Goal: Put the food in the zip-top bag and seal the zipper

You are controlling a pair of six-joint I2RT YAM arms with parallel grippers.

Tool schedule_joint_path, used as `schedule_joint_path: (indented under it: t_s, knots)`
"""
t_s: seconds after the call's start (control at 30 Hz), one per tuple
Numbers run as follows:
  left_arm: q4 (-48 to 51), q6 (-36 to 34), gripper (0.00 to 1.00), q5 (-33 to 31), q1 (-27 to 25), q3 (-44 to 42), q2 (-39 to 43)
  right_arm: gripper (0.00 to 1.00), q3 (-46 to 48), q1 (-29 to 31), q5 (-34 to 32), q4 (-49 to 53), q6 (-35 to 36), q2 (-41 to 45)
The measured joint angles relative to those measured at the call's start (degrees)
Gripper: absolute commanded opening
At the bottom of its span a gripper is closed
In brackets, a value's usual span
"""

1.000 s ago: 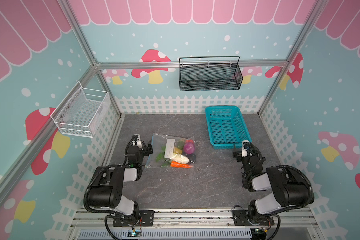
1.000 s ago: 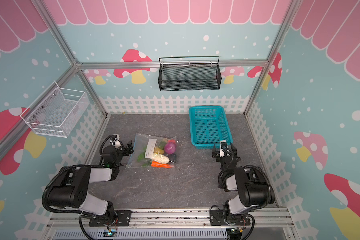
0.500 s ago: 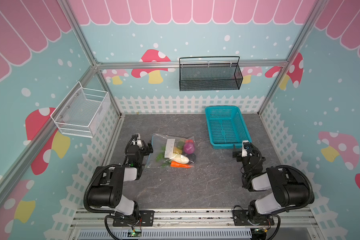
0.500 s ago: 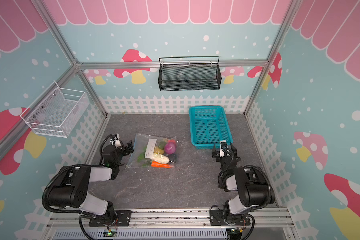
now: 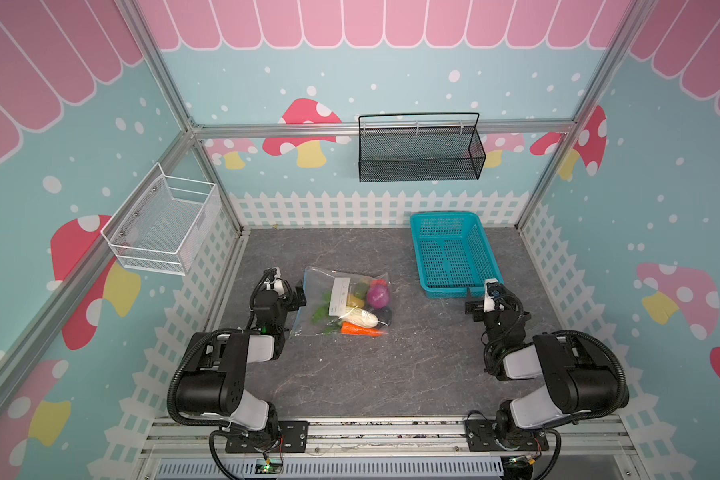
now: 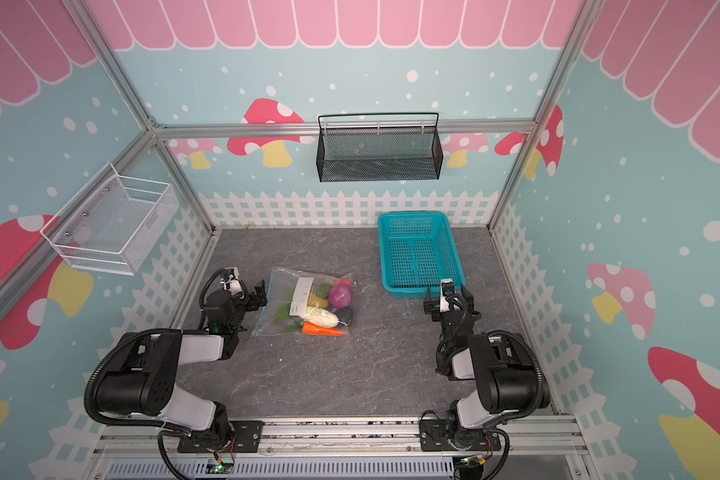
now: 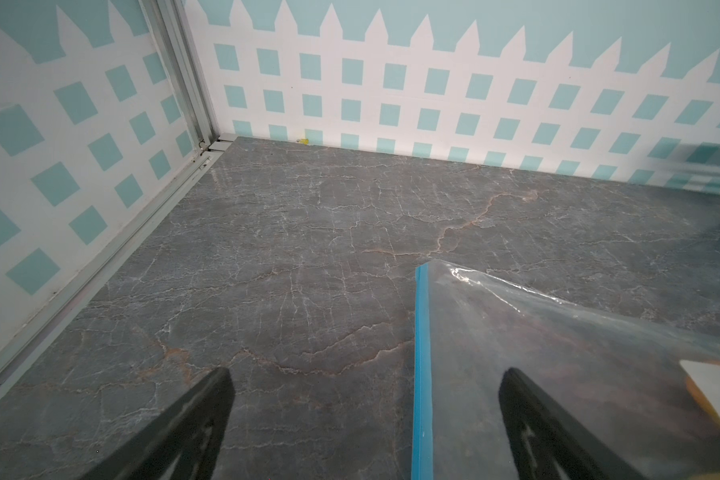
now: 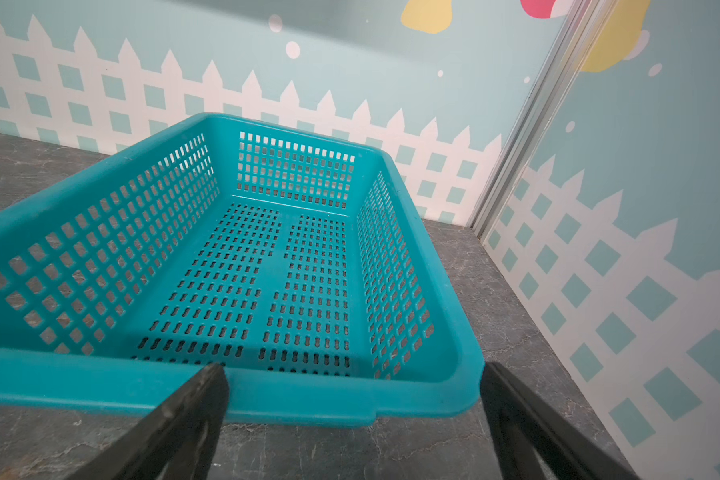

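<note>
- Sealing seems the step in hand: food point(image 5: 377, 296) lies inside the bag point(image 5: 341, 303), flat on the table point(image 5: 350, 374).
- Left gripper point(image 7: 366, 374) is spread wide and empty, with the zipper point(image 7: 422, 374) between its fingers. Pinch the strip squarely, then run its whole length.
- Right gripper point(image 8: 352, 374) is spread too, empty, by the basket point(image 8: 100, 386) — it could pin the bag.

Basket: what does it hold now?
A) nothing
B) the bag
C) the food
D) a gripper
A: in the right wrist view the basket shows only its bare perforated floor; the food lies with the bag, apart from it.
</note>
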State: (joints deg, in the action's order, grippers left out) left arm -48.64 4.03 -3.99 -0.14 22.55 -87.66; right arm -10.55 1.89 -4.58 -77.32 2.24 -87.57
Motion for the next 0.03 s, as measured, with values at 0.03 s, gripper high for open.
schedule_joint_path:
  t_s: [0.03]
  knots:
    - [0.0, 0.0, 1.00, 0.0, 0.0, 0.0, 0.0, 0.98, 0.0, 0.0, 0.0, 0.0, 0.0, 0.0]
